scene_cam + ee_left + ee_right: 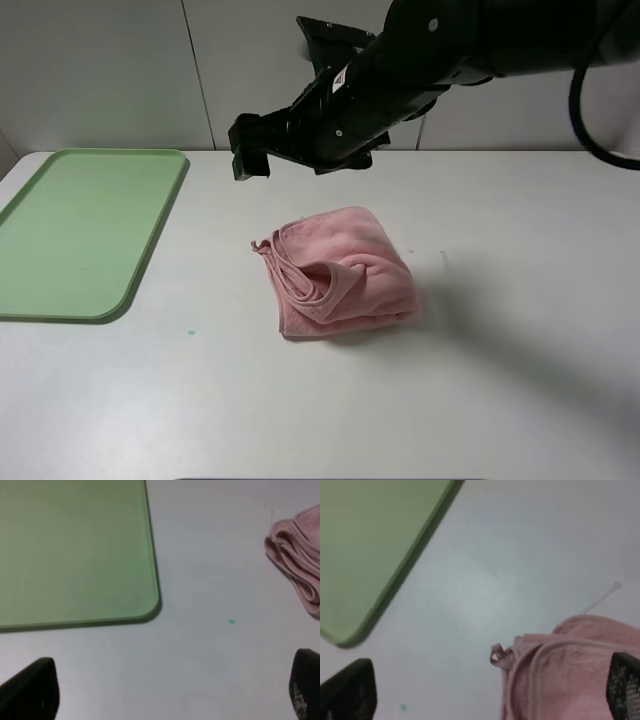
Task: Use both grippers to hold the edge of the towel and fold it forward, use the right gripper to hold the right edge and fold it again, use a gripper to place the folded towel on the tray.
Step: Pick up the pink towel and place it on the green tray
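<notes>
Both folds look done: the fluffy pink terry towel (338, 270) sits bundled mid white counter (500, 400), layered hems facing the left edge, nearly square, with no clear long axis. What remains is placing it on the flat light green plastic tray (80, 230) by that edge. The right gripper (250, 165) hovers behind the towel and the left gripper (167, 687) is near the tray, both with jaws wide and empty.

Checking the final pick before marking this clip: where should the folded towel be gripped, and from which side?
Probably the stacked hems on the towel's side facing the tray, coming from above with the open right hand: the layers lie loose there, so pinching them together keeps the fold.
</notes>
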`<state>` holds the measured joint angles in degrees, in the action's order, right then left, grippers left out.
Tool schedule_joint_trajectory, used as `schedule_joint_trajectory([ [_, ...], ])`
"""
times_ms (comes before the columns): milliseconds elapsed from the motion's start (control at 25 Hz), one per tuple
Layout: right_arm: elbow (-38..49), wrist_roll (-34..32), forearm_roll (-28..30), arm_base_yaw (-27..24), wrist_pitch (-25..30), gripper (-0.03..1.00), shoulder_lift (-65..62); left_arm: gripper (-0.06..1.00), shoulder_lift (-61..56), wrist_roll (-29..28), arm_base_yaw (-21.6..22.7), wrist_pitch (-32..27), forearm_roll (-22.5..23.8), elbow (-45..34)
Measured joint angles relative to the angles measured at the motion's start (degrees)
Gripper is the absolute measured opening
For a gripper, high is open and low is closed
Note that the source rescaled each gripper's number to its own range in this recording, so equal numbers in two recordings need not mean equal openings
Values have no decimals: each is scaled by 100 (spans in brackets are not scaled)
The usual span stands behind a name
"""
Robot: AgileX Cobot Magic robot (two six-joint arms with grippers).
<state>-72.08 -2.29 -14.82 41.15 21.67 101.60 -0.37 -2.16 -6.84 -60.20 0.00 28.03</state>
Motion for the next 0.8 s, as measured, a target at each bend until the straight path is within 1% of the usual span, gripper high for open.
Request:
schedule_joint_trajectory([
  [80, 0, 455, 62, 0, 246, 100, -147, 92, 0, 0, 0, 0, 0, 0],
  [240, 6, 1154, 101, 0, 736, 100, -463, 92, 0, 0, 0, 0, 0, 0],
  [320, 97, 1427, 106, 0, 826, 100, -666, 92, 0, 0, 0, 0, 0, 0],
  [480, 642, 1873, 145, 0, 775, 100, -1204, 92, 0, 0, 0, 0, 0, 0],
  [640, 1292, 2125, 130, 0, 617, 100, -1817, 92, 0, 0, 0, 0, 0, 0],
  [800, 1843, 2310, -65, -210, 592, 100, -2398, 92, 0, 0, 0, 0, 0, 0],
])
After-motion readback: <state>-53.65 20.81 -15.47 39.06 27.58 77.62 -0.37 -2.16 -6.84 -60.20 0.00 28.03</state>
